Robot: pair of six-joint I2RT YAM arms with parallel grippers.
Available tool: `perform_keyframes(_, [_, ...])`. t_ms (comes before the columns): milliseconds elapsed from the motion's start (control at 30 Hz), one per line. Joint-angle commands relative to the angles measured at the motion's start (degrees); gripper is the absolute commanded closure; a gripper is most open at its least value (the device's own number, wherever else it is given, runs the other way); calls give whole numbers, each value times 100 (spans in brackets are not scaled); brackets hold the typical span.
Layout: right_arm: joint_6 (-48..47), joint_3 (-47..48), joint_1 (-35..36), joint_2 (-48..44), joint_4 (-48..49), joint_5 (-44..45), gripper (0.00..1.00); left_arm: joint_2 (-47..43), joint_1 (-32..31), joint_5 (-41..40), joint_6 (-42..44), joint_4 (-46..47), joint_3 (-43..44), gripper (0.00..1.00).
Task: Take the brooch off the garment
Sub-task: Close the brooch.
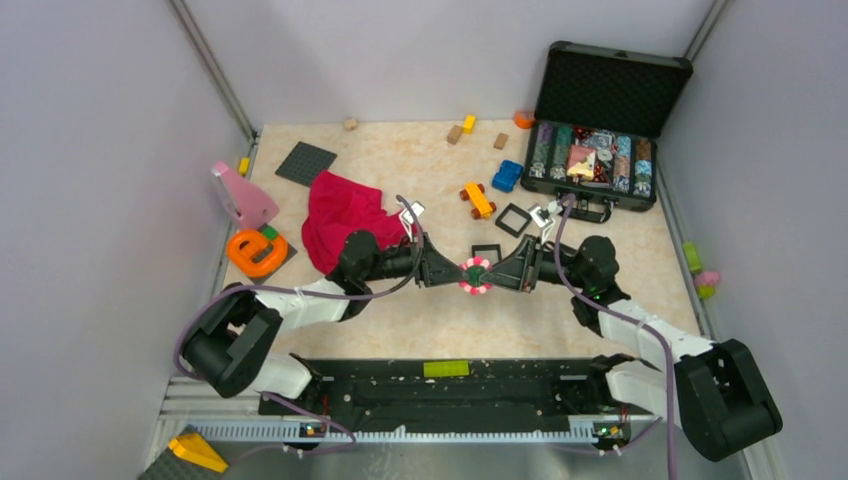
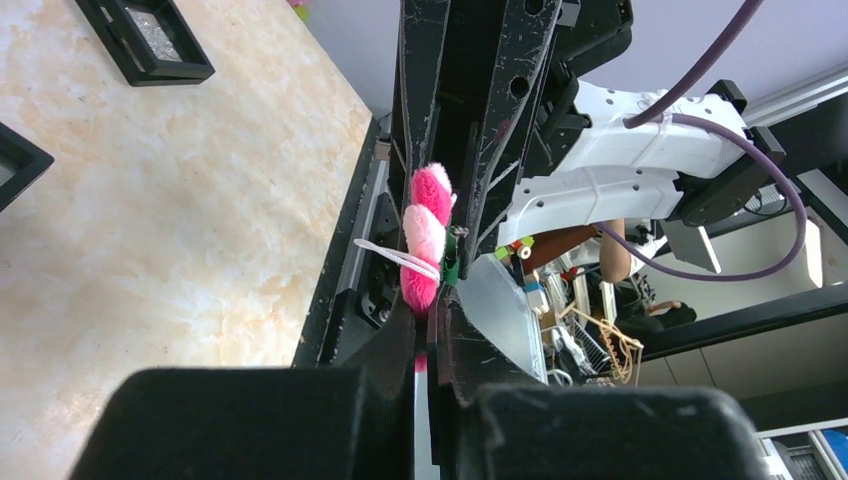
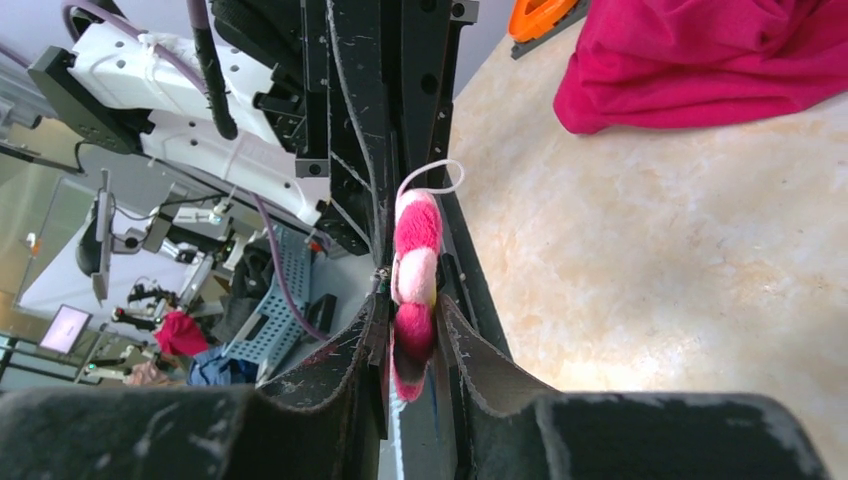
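Over a marbled table [image 1: 400,325], the left gripper [image 1: 455,272] and right gripper [image 1: 496,275] both pinch the brooch [image 1: 475,276], well apart from the red garment [image 1: 345,220]. Removal looks done; next, one gripper likely lets go for set-down.

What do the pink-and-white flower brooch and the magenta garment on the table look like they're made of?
The pink-and-white flower brooch looks like fuzzy plush or felt with a matte finish; its edge shows soft, fluffy pile. The magenta garment seems to be soft knit or woven cloth, also matte; it lies crumpled in loose folds.
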Motion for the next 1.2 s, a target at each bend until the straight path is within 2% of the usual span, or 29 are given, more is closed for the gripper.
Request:
perform_keyframes(0, [-357, -9, -220, -34, -269, 350, 79, -284, 179, 337, -47, 429, -33, 100])
perform_keyframes(167, [-462, 91, -221, -14, -461, 363, 79, -419, 136, 249, 242, -67, 49, 100])
perform_keyframes(300, [-334, 84, -215, 64, -215, 279, 78, -537, 63, 155, 514, -509, 164, 100])
perform_keyframes(433, [-97, 5, -219, 158, 207, 201, 77, -496, 47, 146, 503, -507, 171, 100])
perform_keyframes(700, [-74, -16, -220, 99, 182, 195, 76, -322, 75, 96, 231, -453, 184, 100])
perform_keyframes(833, [-205, 10, -271, 34, -153, 305, 70, -197, 146, 103, -15, -221, 133, 100])
perform_keyframes(1033, [37, -266, -673, -186, 116, 359, 64, 91, 396, 306, -645, 653, -20, 100])
perform_keyframes(1167, [20, -323, -698, -268, 139, 337, 60, 176, 442, 343, -785, 819, -38, 100])
